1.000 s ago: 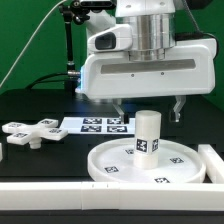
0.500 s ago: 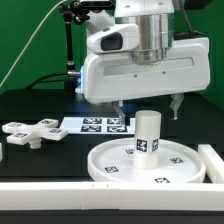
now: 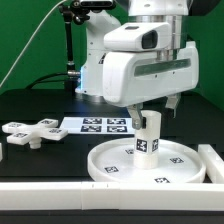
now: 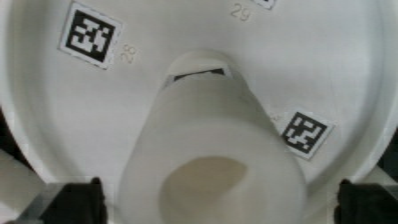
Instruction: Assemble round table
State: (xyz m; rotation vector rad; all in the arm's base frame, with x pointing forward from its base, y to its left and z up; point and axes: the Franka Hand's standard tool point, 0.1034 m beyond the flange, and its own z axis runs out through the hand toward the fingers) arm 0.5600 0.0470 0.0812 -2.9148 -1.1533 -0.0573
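**Two fingers (image 3: 177, 104) spread either side of the post (image 3: 149, 137)**

One round disc (image 3: 105, 166) with a raised rim lies on the black table (image 3: 40, 106), and it serves as the fixed point for everything else. The short white post stands upright on the disc, near its middle, with a black-and-white tag facing the exterior camera. More tags (image 3: 113, 168) sit flat on the disc's floor around the foot of the post.

The gripper (image 3: 155, 112) hangs directly above the disc, its fingers held wide apart with the top of the post between them. In the wrist view the post (image 4: 205, 150) fills the middle, the two dark fingertips (image 4: 80, 198) show at the far corners, and a gap is visible on each side, so nothing is being pinched (whether the tips reach below the post's top edge is hard to tell). That same view shows the disc's white floor (image 4: 125, 110) with two tags on it, one on each side of the post.

The cross-shaped piece (image 3: 30, 130) lies flat, well off the disc toward the exterior view's left. The marker board (image 3: 100, 125) lies just behind the disc. A long white bar (image 3: 60, 190) runs along the front of the disc, close to its rim.
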